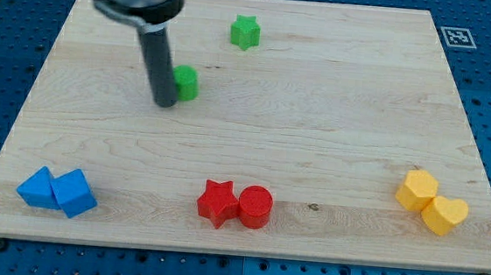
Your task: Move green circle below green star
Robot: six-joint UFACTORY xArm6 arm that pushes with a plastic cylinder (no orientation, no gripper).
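My tip (165, 103) sits on the board touching the left side of the green circle (185, 83), which shows only partly behind the rod. No claw on this rig, just a straight dark rod, so nothing to spread or pinch; it can only shove.

The green circle lies in the upper left-centre of the wooden board (315, 143). The green star (245, 32) is near the view's top, up and to the right of the circle, apart from it. So the circle is already lower than the star but off to its left, not straight beneath.

Progress, as I judge it: partly done. The circle needs to go to the view's right until it lines up under the star. My tip is on the correct side for that, so a rightward push looks like the remaining step. Risk: the circle is round and contact is slightly low-left, so it may slip up or off the rod.

Other blocks, all well apart from the action along the view's bottom: two blue blocks (57, 190) touching at bottom left, shapes unclear; a red star (217, 203) touching a red circle (255, 206) at bottom centre; a yellow hexagon-like block (418, 189) touching a yellow heart (445, 215) at bottom right.

Writing: none readable. Only a black-and-white square marker tag (455, 36) at the top right corner, no brand names visible.
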